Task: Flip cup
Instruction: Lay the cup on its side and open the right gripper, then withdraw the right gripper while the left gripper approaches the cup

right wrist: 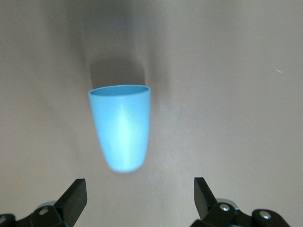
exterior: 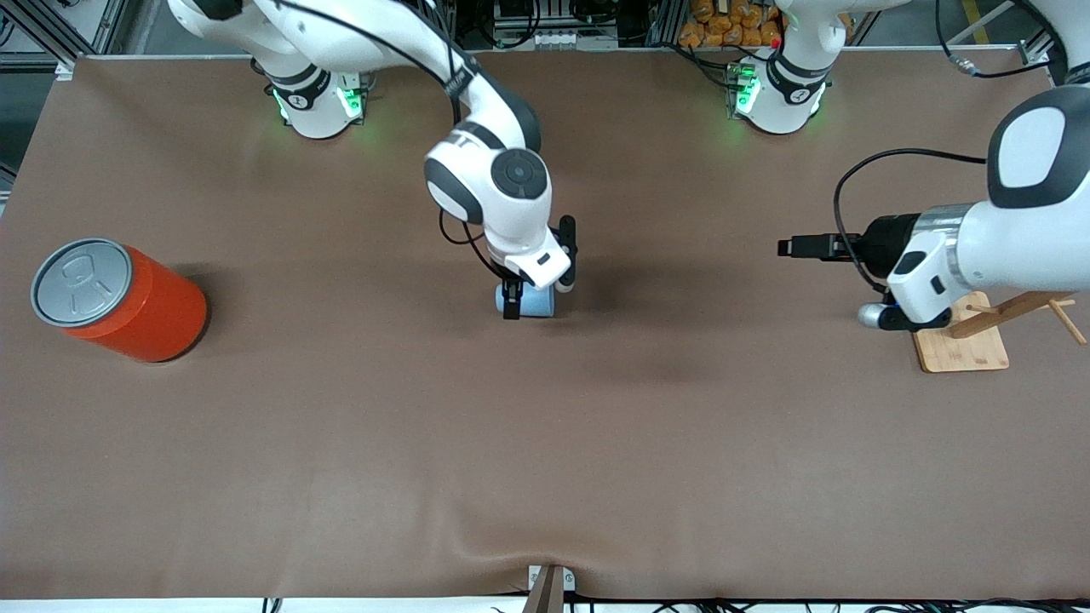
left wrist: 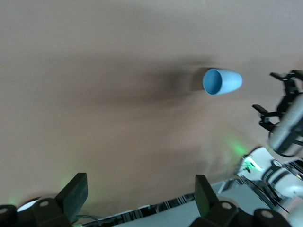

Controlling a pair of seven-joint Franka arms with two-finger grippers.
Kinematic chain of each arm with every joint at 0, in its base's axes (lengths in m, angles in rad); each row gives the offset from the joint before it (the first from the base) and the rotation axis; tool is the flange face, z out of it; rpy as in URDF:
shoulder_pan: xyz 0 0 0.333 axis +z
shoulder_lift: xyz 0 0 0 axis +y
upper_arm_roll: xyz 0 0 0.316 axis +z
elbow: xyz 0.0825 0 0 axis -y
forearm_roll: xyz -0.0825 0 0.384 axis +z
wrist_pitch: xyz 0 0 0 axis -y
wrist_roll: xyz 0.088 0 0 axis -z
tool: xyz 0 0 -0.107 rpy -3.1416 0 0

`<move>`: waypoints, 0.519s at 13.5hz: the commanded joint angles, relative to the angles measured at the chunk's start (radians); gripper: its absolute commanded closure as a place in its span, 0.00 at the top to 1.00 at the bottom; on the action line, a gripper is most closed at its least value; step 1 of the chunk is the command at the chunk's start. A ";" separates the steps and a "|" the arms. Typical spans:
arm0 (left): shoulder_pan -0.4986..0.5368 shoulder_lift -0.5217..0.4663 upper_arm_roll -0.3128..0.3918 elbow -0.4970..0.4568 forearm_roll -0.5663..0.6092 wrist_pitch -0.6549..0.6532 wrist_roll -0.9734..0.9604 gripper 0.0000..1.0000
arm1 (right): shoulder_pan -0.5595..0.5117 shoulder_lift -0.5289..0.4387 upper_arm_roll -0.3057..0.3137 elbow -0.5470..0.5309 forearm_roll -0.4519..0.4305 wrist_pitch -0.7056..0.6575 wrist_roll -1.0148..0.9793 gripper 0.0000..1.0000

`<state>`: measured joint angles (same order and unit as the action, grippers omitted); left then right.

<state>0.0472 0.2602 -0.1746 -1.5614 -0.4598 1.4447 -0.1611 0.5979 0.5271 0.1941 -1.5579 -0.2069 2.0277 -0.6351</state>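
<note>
- Your right gripper (exterior: 534, 300) hangs directly over the cup (exterior: 538, 300), fingers spread wide and holding nothing; the wrist view shows both fingertips (right wrist: 71, 198) clear of it.
- The cup lies on its side on the table (exterior: 545, 443), mid-table, well apart from the orange can (exterior: 119, 298). Its long axis runs along the table, mouth toward the left arm's end.
- The right arm is plainly the nearer one.
- Your left gripper (exterior: 788, 248) is moving, open, well apart from the cup, above bare table.

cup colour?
Light blue; the cup shows best in the right wrist view, lying on its side.
</note>
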 commanded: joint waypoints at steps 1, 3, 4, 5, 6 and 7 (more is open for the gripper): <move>-0.018 -0.016 -0.005 -0.028 -0.060 0.000 -0.008 1.00 | -0.096 -0.090 0.007 -0.021 0.043 -0.070 0.047 1.00; -0.023 0.022 -0.005 -0.057 -0.104 0.046 -0.008 1.00 | -0.168 -0.127 0.005 -0.008 0.043 -0.107 0.159 1.00; -0.038 0.021 -0.006 -0.106 -0.117 0.106 -0.008 1.00 | -0.209 -0.128 0.007 0.008 0.043 -0.130 0.211 1.00; -0.052 0.021 -0.006 -0.141 -0.141 0.150 -0.008 1.00 | -0.243 -0.130 0.005 0.024 0.043 -0.145 0.253 1.00; -0.064 0.022 -0.006 -0.160 -0.181 0.176 -0.009 1.00 | -0.279 -0.133 0.005 0.036 0.041 -0.156 0.300 1.00; -0.070 0.033 -0.006 -0.169 -0.224 0.184 -0.009 1.00 | -0.323 -0.142 0.005 0.048 0.041 -0.170 0.342 1.00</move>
<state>-0.0055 0.2990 -0.1810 -1.6898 -0.6199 1.5919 -0.1612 0.3445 0.4010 0.1822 -1.5336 -0.1773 1.8925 -0.3803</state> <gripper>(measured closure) 0.000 0.000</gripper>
